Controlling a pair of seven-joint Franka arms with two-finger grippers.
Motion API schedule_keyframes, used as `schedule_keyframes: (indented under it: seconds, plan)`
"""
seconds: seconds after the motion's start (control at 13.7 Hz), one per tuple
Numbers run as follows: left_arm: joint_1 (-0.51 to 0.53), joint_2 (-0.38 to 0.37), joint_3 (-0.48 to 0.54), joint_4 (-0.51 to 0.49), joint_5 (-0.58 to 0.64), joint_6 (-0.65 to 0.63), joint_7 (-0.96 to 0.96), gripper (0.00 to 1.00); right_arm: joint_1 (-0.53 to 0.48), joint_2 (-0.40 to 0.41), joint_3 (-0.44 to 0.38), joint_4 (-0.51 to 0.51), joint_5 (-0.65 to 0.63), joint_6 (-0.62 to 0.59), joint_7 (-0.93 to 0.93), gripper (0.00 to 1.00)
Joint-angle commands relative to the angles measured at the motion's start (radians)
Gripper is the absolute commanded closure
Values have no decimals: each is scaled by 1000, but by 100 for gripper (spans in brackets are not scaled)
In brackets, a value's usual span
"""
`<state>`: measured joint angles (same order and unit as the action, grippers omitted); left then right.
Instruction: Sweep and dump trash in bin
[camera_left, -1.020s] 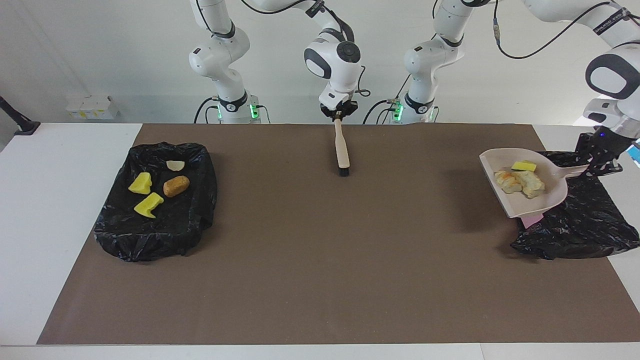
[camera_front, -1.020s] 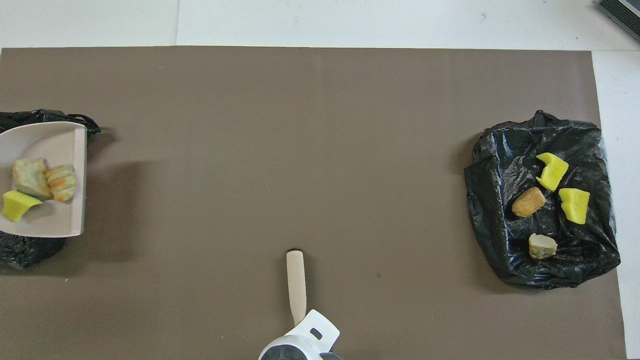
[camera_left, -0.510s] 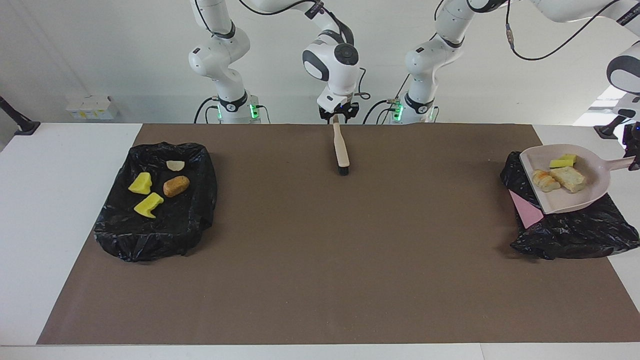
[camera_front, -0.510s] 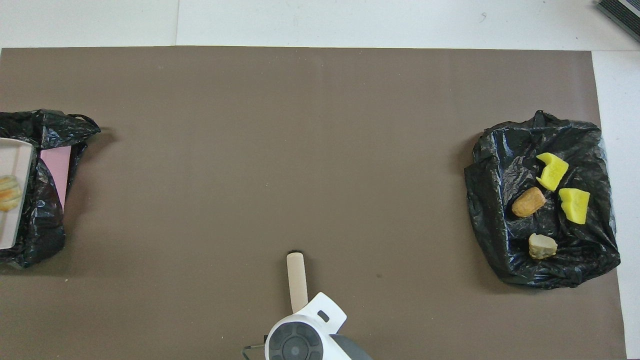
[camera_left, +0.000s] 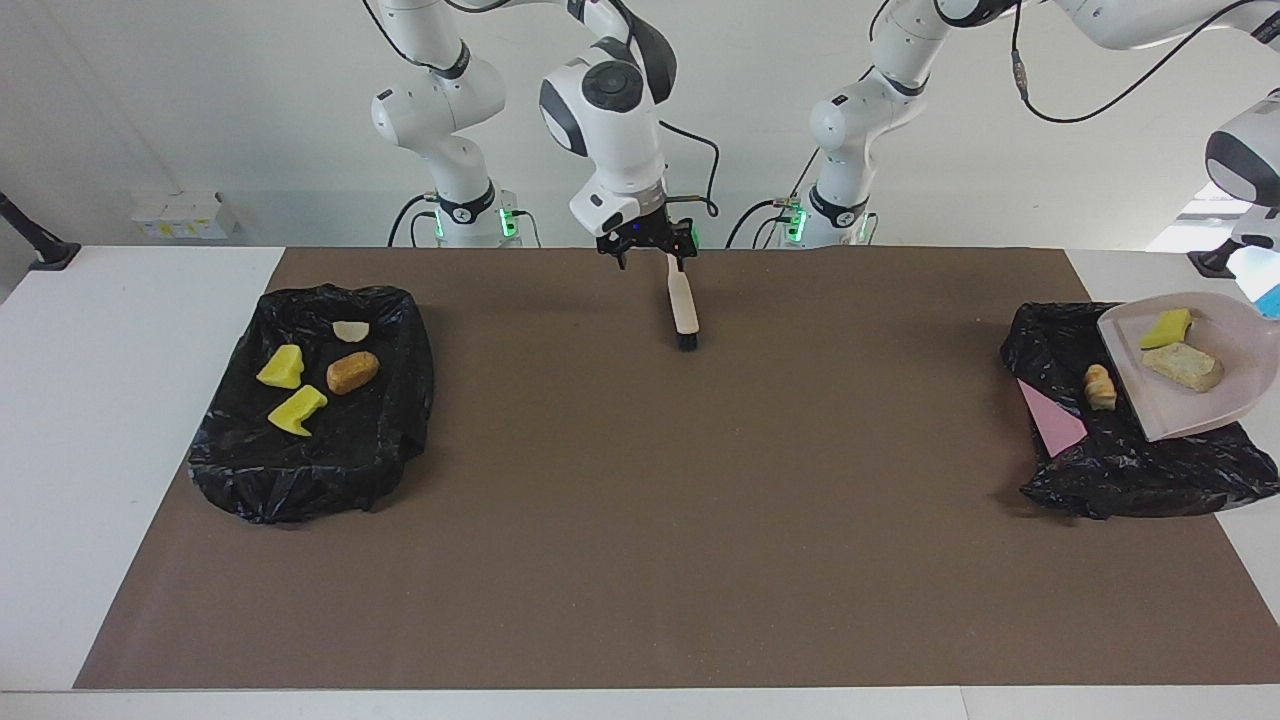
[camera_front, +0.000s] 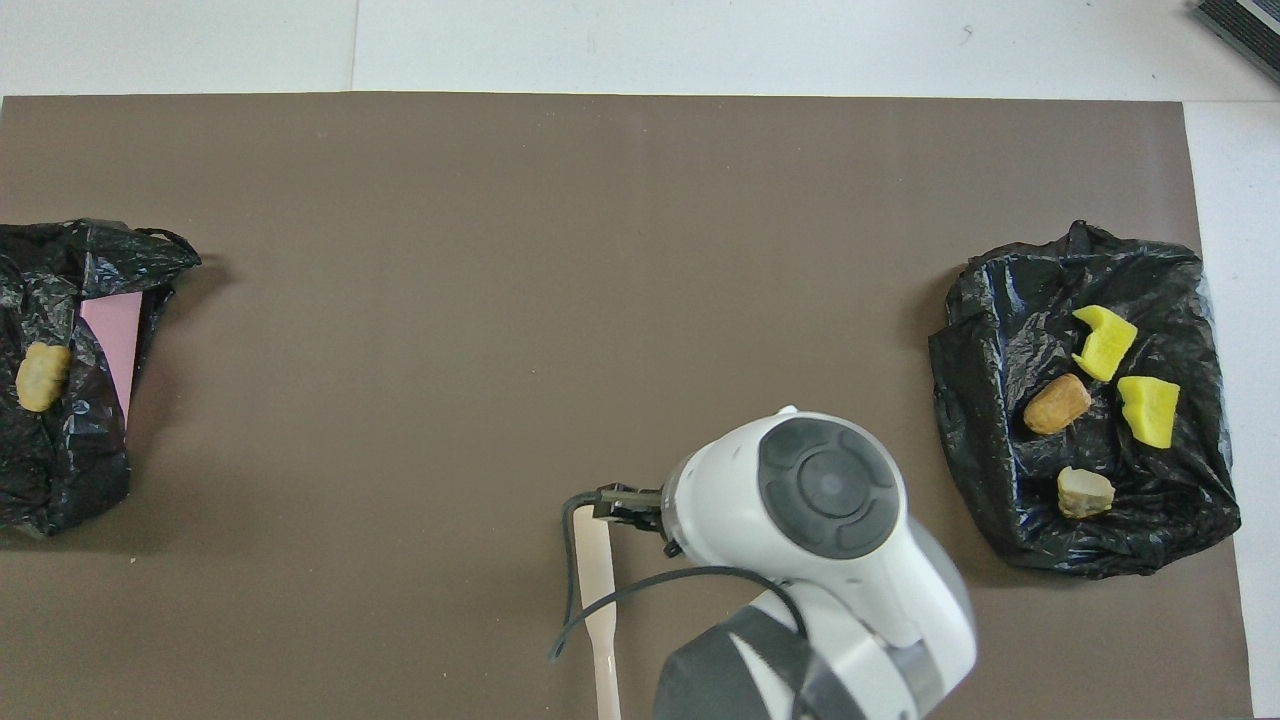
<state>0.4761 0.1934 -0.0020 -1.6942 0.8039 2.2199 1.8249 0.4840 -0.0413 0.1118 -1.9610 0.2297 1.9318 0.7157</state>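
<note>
At the left arm's end, the dustpan (camera_left: 1195, 385) tilts over the bin (camera_left: 1130, 460); one roll (camera_left: 1099, 386) dropped in. Left gripper unseen. Right gripper (camera_left: 646, 243), released, hangs above the brush (camera_left: 683, 305). Tip steeper, steadily.

One roll (camera_left: 1099, 386) dropped from dustpan (camera_left: 1215, 405) into bag (camera_left: 1130, 465)

right gripper (camera_left: 648, 252) hangs with fingers spread; left gripper out of sight.
</note>
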Motion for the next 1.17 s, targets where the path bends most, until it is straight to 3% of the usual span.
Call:
schedule_keyframes:
  seconds: [0.0,0.15,0.29,0.51,0.66,0.87,1.09]
  plan:
    - [-8,-70,4,-82,179,23,-136,100,-143,5,6,132,8,-88,-88,0]
    - [-8,-100,5,-113,285,9,-217,100,-231,1,2,204,-35,-109,-142,0]
    - [-11,-118,5,-120,343,7,-234,100,-263,3,3,275,-162,-169,-246,0]
    - [-19,-166,-3,-120,347,-2,-231,100,-288,11,-1,353,-321,-255,-305,0]
    - [-66,-204,-9,-133,324,-63,-237,100,-318,12,-10,396,-349,-310,-305,0]
    - [-166,-213,-9,-140,116,-242,-308,100,-376,12,-12,425,-307,-339,-305,0]
    - [-198,-212,-7,-140,-137,-314,-340,100,-407,18,-17,450,-260,-392,-303,0]
